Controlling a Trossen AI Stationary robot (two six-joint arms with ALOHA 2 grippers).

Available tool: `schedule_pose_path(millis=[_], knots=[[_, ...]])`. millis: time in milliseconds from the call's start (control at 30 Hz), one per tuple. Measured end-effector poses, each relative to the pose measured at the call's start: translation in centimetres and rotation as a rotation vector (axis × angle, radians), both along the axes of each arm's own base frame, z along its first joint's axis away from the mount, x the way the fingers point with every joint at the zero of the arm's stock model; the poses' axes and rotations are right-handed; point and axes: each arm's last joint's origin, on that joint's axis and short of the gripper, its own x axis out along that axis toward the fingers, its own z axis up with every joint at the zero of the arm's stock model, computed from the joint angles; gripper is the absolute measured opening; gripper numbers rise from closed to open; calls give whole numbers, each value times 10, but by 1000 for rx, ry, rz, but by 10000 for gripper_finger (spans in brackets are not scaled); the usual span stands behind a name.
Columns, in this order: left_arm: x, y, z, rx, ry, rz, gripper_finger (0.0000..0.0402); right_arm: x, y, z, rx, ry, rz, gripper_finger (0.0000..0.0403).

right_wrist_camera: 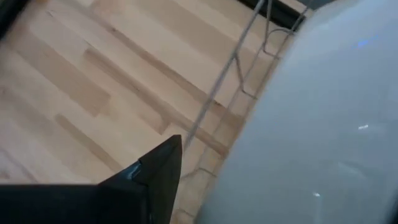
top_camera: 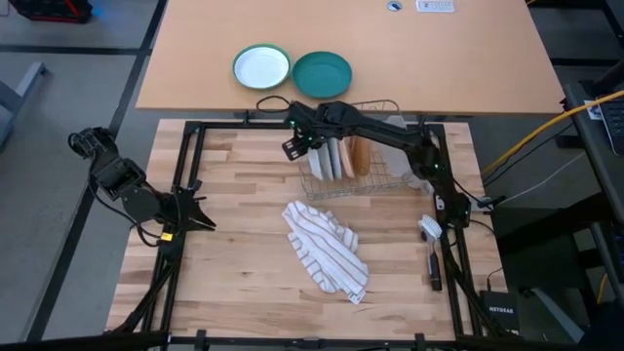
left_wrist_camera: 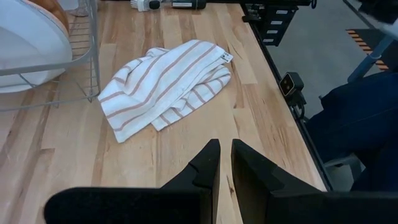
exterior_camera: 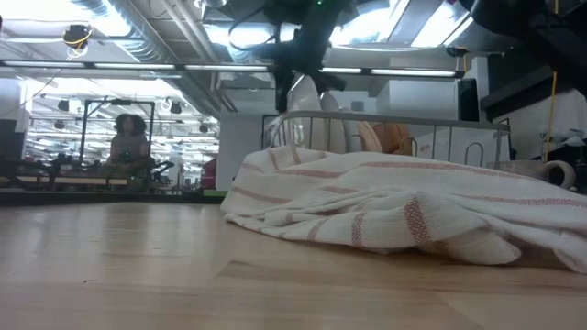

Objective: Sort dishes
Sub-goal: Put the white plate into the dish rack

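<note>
A wire dish rack (top_camera: 382,181) stands at the table's far middle. In it, on edge, are pale plates (top_camera: 333,160) and a tan-brown plate (top_camera: 361,156). My right gripper (top_camera: 296,142) reaches from the right over the rack's left end, slanting down and open. In its wrist view one finger (right_wrist_camera: 160,171) shows beside a pale plate's broad face (right_wrist_camera: 323,124); the other finger is hidden behind the plate. The low view shows that gripper (exterior_camera: 299,64) just above a white plate's top edge (exterior_camera: 308,99). My left gripper (top_camera: 201,211) waits shut at the table's left edge. My right gripper stands over the leftmost pale plate in the rack, coming from above at a slant. The finger that shows is a little off the plate's face, with wood and rack wire (right_wrist_camera: 225,84) showing between them. Whether the hidden finger touches the plate I cannot tell.
A striped towel (top_camera: 328,250) lies crumpled in the table's middle, and a brush (top_camera: 431,250) lies near the right edge. A teal plate (top_camera: 322,73) and a green-rimmed white plate (top_camera: 261,66) sit on the far table. A person (exterior_camera: 129,143) is in the room behind.
</note>
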Motion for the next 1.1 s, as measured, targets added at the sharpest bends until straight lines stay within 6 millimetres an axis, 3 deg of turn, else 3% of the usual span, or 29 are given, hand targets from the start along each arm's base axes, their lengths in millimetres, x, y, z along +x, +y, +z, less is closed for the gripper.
schedule_pose_path(millis=[267, 500, 700, 1100], knots=[[0, 0, 0, 9, -2, -6, 31, -19, 4, 27, -44, 5, 28, 205], [0, 0, 0, 9, -2, -6, 31, -20, 4, 27, -45, 16, 44, 205], [1, 0, 1, 34, -28, 5, 31, -22, 3, 28, -230, 97, -15, 205], [1, 1, 1, 34, -31, 17, 31, -22, 0, 35, -271, 75, 50, 205]])
